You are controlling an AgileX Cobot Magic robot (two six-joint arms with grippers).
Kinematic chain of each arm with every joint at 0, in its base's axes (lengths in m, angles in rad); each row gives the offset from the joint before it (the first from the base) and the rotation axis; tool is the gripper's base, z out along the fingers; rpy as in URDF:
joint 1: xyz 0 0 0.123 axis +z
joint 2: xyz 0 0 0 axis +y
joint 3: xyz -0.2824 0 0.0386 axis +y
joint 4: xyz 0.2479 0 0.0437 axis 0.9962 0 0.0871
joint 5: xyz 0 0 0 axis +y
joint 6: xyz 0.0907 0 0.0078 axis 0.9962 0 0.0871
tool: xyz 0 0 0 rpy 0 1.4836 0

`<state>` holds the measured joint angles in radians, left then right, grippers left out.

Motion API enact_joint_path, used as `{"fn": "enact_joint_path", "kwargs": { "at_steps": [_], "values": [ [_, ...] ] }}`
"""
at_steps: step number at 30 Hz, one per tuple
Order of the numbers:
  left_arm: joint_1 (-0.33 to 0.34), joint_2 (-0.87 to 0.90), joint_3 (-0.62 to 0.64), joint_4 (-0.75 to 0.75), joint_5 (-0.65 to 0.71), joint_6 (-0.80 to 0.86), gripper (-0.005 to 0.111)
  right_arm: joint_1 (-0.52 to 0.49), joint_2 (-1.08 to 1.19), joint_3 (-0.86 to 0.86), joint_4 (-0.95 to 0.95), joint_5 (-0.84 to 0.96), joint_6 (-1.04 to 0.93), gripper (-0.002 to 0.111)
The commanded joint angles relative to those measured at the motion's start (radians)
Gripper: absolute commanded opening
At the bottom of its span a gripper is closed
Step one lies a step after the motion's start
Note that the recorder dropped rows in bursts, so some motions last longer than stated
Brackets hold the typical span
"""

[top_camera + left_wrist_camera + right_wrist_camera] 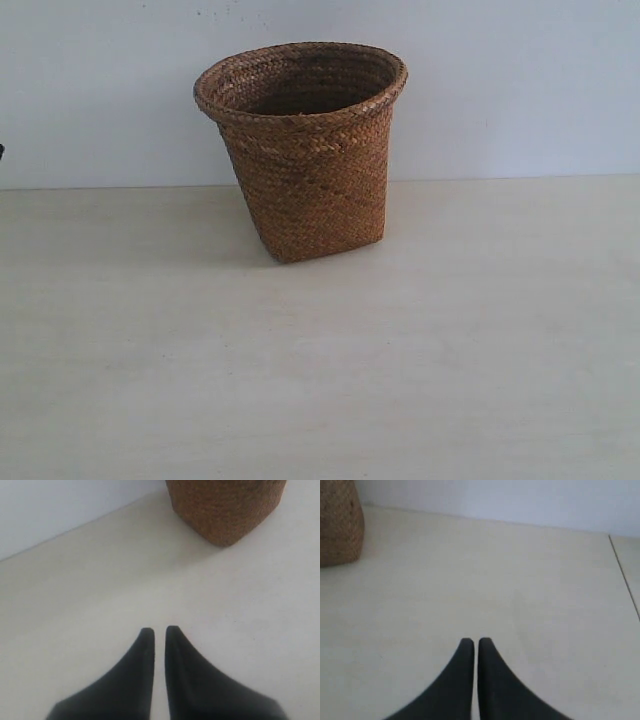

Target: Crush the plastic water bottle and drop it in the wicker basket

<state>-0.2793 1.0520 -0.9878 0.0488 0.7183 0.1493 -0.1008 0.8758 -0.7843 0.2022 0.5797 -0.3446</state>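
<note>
The brown wicker basket (305, 150) stands upright at the back middle of the pale table, its flared rim open upward. Its lower part also shows in the left wrist view (225, 507) and its side in the right wrist view (339, 522). The plastic water bottle is out of view in every frame. My left gripper (159, 630) is shut with nothing between its black fingers, well short of the basket. My right gripper (473, 641) is shut too, empty, off to the basket's side. Neither gripper shows in the exterior view.
A pale wooden table (320, 380) spreads in front of the basket, with a light blue-grey wall (520, 80) behind it. A thin dark seam (624, 575) runs across the table surface in the right wrist view.
</note>
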Motion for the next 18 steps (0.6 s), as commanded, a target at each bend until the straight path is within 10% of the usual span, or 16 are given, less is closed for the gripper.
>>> {"fn": "enact_joint_path", "kwargs": {
  "at_steps": [1,18],
  "values": [
    [0.001,-0.120,0.131,0.000,-0.131,-0.023,0.004,-0.008,-0.115,0.091,0.076,-0.121,-0.076,0.000],
    [0.001,-0.466,0.435,-0.003,-0.355,-0.135,0.004,0.122,-0.437,0.282,0.085,-0.264,-0.082,0.000]
  ]
}}
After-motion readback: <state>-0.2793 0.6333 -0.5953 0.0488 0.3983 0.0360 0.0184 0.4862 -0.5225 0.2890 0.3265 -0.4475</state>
